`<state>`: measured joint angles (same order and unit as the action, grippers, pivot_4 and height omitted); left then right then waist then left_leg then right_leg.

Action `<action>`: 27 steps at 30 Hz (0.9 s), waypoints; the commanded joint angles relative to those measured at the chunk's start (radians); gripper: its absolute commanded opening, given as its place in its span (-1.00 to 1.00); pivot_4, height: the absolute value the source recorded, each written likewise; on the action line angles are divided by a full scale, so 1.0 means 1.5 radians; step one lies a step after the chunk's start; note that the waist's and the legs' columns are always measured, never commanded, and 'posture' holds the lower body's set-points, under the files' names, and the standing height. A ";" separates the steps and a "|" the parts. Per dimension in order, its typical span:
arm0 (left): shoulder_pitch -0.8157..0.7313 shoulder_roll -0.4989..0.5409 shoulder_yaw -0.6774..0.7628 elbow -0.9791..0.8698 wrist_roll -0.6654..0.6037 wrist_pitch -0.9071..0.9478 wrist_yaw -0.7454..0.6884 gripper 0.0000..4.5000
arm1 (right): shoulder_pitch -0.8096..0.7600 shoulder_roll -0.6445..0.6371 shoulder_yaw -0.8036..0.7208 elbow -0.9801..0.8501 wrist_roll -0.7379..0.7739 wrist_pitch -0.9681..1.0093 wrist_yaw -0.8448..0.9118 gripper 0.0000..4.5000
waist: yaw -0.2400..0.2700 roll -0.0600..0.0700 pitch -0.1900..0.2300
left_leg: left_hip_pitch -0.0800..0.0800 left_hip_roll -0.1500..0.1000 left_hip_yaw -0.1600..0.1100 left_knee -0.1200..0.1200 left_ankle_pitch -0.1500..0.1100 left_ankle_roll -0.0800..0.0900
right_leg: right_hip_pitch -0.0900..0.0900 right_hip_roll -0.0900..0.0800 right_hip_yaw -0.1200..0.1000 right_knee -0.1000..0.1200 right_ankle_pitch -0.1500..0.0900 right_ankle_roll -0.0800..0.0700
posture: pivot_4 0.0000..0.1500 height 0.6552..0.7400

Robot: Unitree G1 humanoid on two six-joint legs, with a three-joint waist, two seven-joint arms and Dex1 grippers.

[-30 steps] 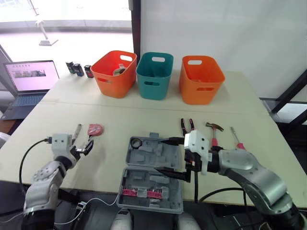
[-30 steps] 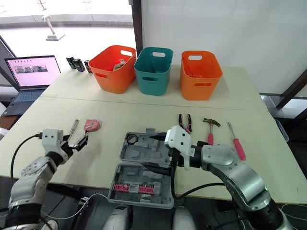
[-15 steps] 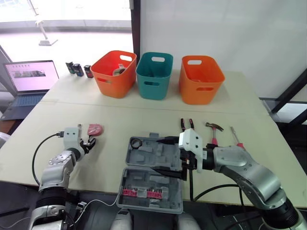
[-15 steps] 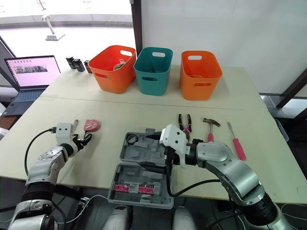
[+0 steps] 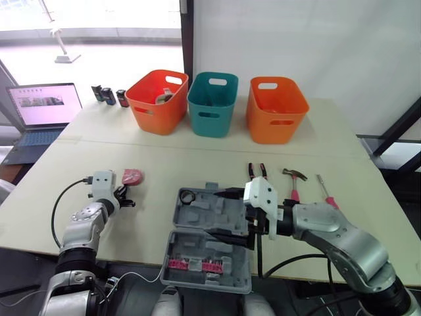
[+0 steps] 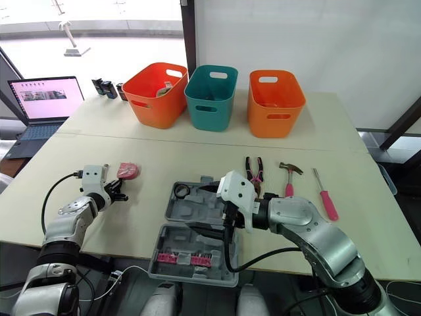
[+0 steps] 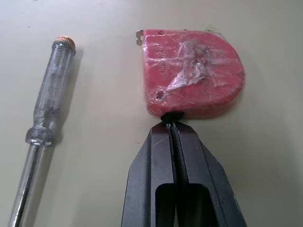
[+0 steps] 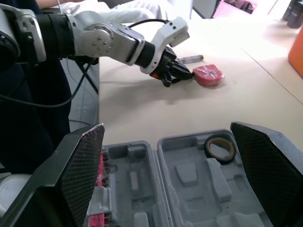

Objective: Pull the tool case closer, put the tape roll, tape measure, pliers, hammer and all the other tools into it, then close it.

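- Left gripper [image 7: 173, 124] sits low on the bench [image 5: 164, 164], fingers [image 7: 151, 161] pressed shut, tips touching the tape measure [image 7: 191, 75]. Probably lining up a grasp; can't tell if anything is pinched.
- Tape measure lies flat, left of the case [image 5: 181, 217], long axis crosswise to the fingers, tape tab at the far corner.
- Right gripper [image 5: 218, 212] is spread wide and empty over the open case, not touching it.

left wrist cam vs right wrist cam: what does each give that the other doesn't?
Left wrist: the left gripper close up, fingers shut at the tape measure's edge. Right wrist: the open tool case with the tape roll inside, right gripper open over it. Both: tape measure, clear-handled screwdriver, left gripper.
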<state>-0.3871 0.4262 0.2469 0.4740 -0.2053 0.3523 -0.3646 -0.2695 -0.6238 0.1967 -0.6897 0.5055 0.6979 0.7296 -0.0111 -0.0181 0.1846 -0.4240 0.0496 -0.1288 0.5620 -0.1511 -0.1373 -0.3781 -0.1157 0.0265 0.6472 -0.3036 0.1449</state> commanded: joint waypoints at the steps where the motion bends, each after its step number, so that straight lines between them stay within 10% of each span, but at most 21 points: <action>1: 0.067 -0.015 -0.027 -0.089 -0.002 0.000 -0.020 -0.99 | 0.009 -0.011 -0.023 -0.035 0.016 0.010 -0.005 1.00 | -0.001 0.000 0.000 | 0.000 0.000 0.000 0.000 0.000 0.000 | 0.000 0.000 0.000 0.000 0.000 0.000 | 1.00 1.00; 14: 0.504 0.056 -0.069 -0.395 -0.009 -0.088 -0.193 -0.99 | 0.038 -0.026 -0.046 -0.035 0.017 0.023 -0.020 1.00 | -0.008 0.001 -0.002 | 0.000 0.000 0.001 0.000 -0.001 0.000 | -0.001 -0.001 0.000 -0.002 -0.001 -0.004 | 1.00 1.00; 27: 0.554 0.153 -0.049 -0.369 -0.025 -0.154 -0.306 -0.99 | 0.021 -0.030 -0.038 -0.015 0.002 0.010 -0.014 1.00 | -0.006 0.005 -0.006 | -0.003 0.001 0.003 -0.003 -0.003 0.003 | -0.006 -0.002 0.000 -0.010 0.000 -0.006 | 1.00 1.00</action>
<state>0.4186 0.6520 0.1902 -0.1161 -0.2532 0.1016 -0.8072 -0.2316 -0.6695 0.1469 -0.6913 0.5118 0.7290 0.7105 -0.0197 -0.0105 0.1754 -0.4288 0.0504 -0.1236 0.5578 -0.1555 -0.1324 -0.3873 -0.1182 0.0270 0.6326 -0.3036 0.1366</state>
